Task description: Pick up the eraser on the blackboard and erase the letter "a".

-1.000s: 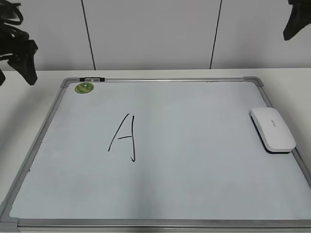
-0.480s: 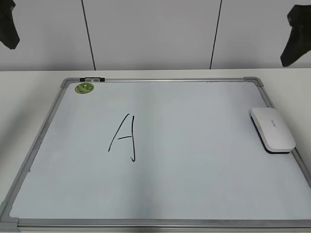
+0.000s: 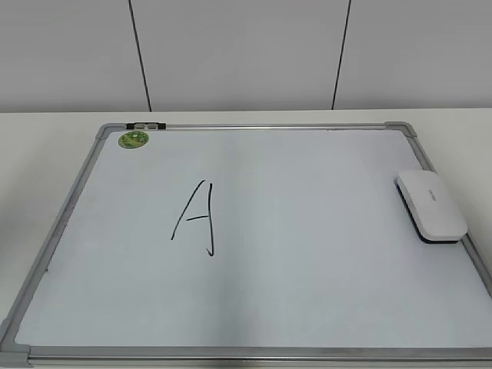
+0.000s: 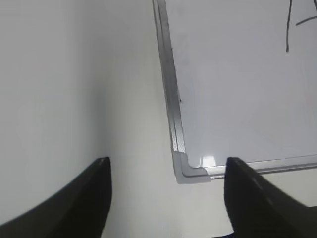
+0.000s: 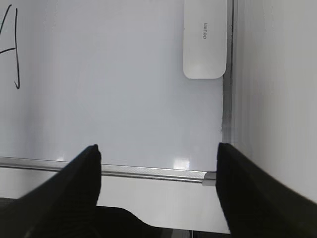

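The whiteboard [image 3: 254,307] lies flat on the white table [image 3: 46,131], and its grey frame fills most of the exterior view. The eraser [image 3: 430,205] rests on the board at the right side, close to the right frame rail, with its long side running almost along that rail. It is white on top and shows a dark edge at the bottom. It is at the same place as in the two earlier pictures.

The only letter on the board is a tall, angular "A" [image 3: 196,217] in black marker, left of the middle and well apart from the eraser. No part of it is wiped; it looks the same as before. A green round sticker [image 3: 133,139] sits at the far left corner, beside a small black and silver clip [image 3: 146,124] on the frame.

What differs is the arms. One second ago dark parts of both arms were at the top corners of the exterior view; half a second ago less of them showed; now neither arm is in that view.

In the left wrist view the left gripper [image 4: 167,196] has its fingers spread wide, holding nothing, above the table near a corner of the board. In the right wrist view the right gripper [image 5: 158,186] is also spread wide and holds nothing, above the near frame rail, with the eraser further ahead of it.
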You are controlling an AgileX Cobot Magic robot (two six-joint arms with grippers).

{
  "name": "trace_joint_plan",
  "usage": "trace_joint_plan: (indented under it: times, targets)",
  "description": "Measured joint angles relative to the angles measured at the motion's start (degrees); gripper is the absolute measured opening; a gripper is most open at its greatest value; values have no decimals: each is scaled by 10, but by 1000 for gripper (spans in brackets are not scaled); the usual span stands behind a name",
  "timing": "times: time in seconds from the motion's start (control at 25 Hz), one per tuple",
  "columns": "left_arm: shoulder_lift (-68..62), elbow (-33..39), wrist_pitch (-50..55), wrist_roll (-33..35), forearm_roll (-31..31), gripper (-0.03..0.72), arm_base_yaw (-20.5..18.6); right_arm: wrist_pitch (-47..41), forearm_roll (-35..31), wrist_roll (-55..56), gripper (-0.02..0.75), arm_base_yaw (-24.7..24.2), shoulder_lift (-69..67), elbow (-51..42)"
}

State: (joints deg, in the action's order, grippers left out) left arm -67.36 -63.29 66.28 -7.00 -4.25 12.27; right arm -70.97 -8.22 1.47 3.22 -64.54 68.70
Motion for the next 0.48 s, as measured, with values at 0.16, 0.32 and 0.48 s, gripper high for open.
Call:
trace_joint_plan:
  times: [0.16,0.32,0.48]
  targets:
    - [89,79,-22,-1,-2,515,0,26,-1,0,536,0,81,-62]
    - [177,141,-38,-2,-5,515,0,56,-7,0,536,0,170,-145]
    - [253,201,-43,-2,-6,515,0,60,-10,0,536,0,260,-234]
